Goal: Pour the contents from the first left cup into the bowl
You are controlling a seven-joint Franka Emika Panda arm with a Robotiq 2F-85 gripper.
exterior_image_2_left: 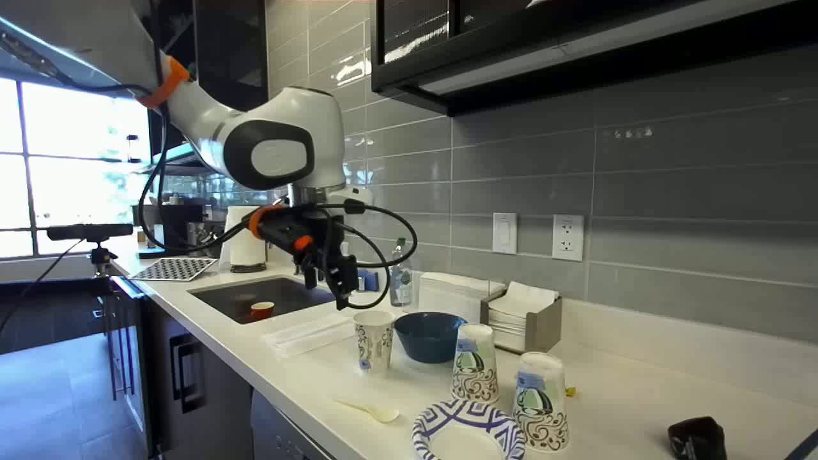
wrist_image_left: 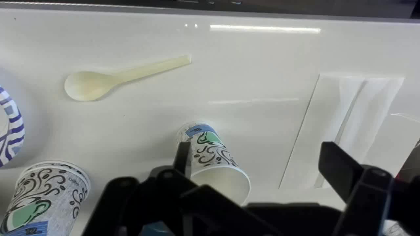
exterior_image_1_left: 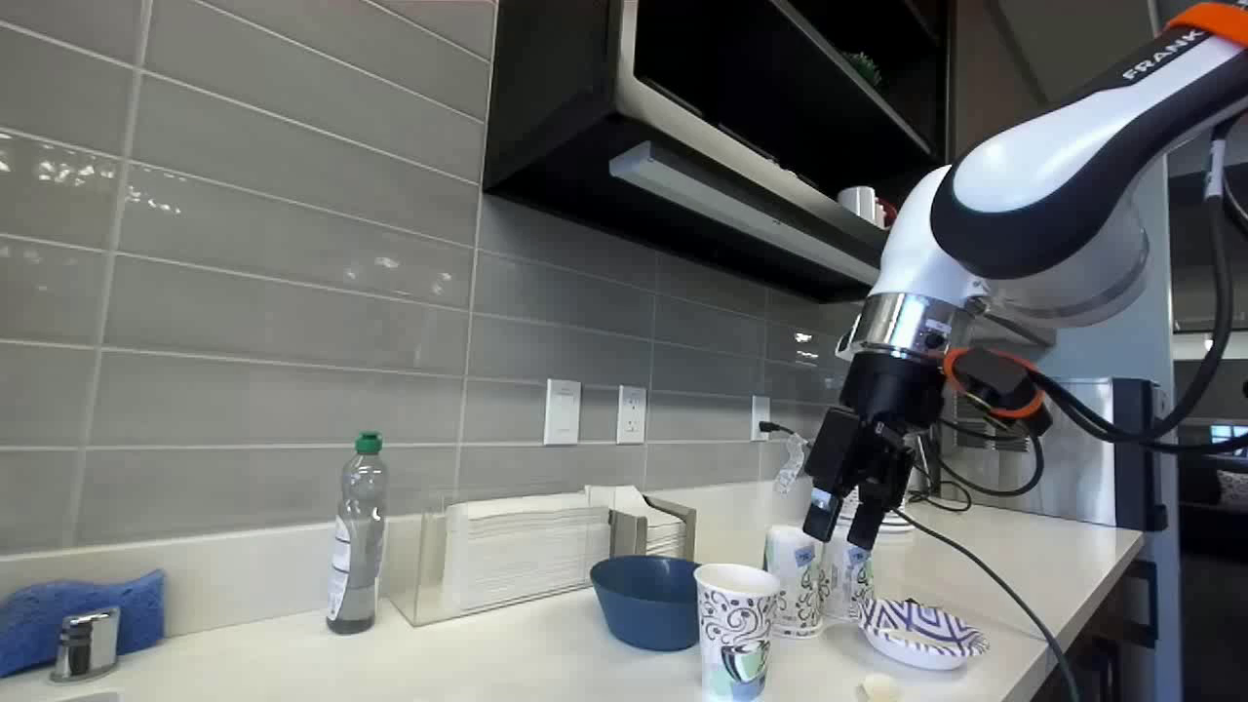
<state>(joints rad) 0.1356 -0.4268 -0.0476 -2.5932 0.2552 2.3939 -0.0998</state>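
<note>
The first left cup, a white paper cup with a dark swirl pattern and a teal print, stands upright in both exterior views (exterior_image_1_left: 738, 639) (exterior_image_2_left: 374, 345). It also shows in the wrist view (wrist_image_left: 213, 149), near the left finger, its mouth partly covered by the gripper; no contents are visible. The dark blue bowl (exterior_image_1_left: 643, 609) (exterior_image_2_left: 429, 342) stands close beside the cup; only a sliver of it (wrist_image_left: 156, 228) shows in the wrist view. My gripper (exterior_image_1_left: 842, 526) (exterior_image_2_left: 327, 291) (wrist_image_left: 256, 147) is wide open and empty, held above the counter, apart from the cup.
Two upside-down cups (exterior_image_2_left: 476, 365) (exterior_image_2_left: 542, 404) stand near the bowl. A patterned white dish (exterior_image_1_left: 921, 639) and a pale spoon (wrist_image_left: 90, 86) lie on the counter. A napkin holder (exterior_image_2_left: 540, 322) and soap bottle (exterior_image_1_left: 357, 546) stand by the wall. Folded white paper (wrist_image_left: 308, 137) lies near the sink (exterior_image_2_left: 220, 300).
</note>
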